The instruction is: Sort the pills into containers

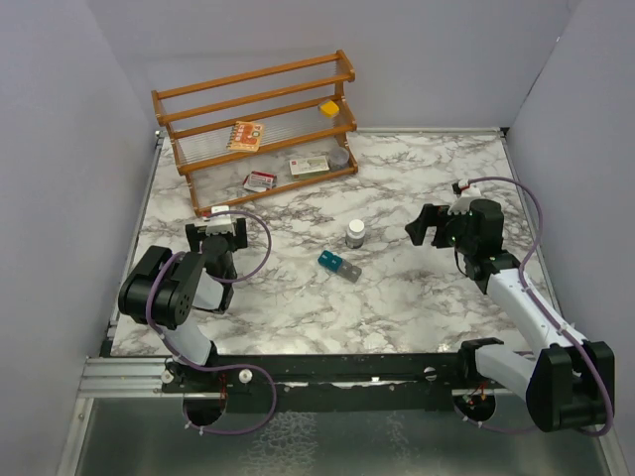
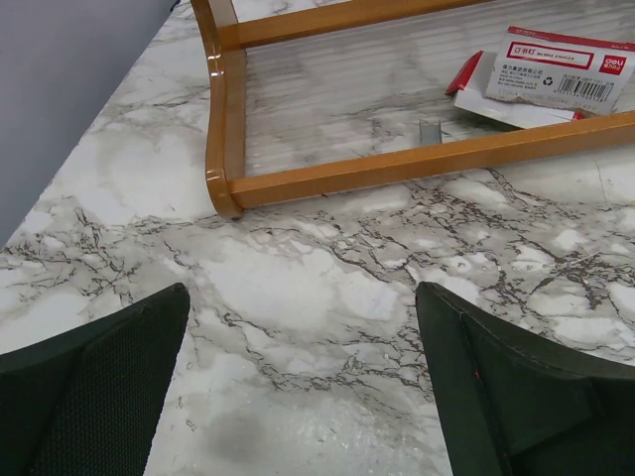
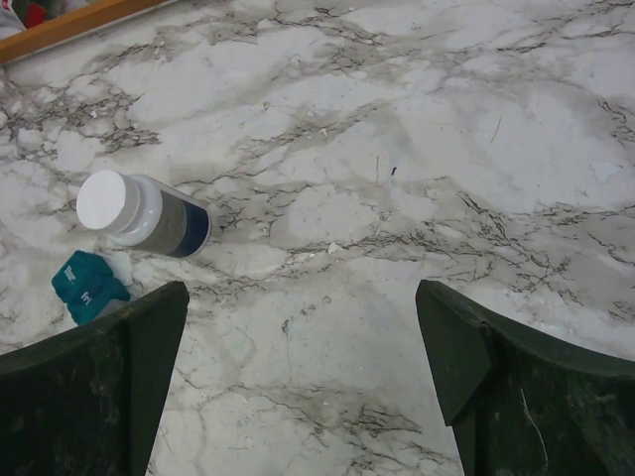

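The containers (image 1: 339, 265), a short teal and grey strip of joined compartments, lie on the marble table near the middle; the teal end shows in the right wrist view (image 3: 87, 287). A small round bottle (image 1: 356, 233) with a white cap stands just behind them; it also shows in the right wrist view (image 3: 145, 214). No loose pills show. My left gripper (image 1: 217, 230) is open and empty at the left, near the rack's foot (image 2: 303, 297). My right gripper (image 1: 425, 229) is open and empty, right of the bottle (image 3: 303, 297).
A wooden rack (image 1: 260, 129) stands at the back left, holding small boxes (image 1: 310, 166), a card (image 1: 245, 135), a yellow piece (image 1: 328, 107) and a round tin (image 1: 339, 156). Its lower rail and a red-and-white box (image 2: 556, 74) show in the left wrist view. Grey walls enclose the table.
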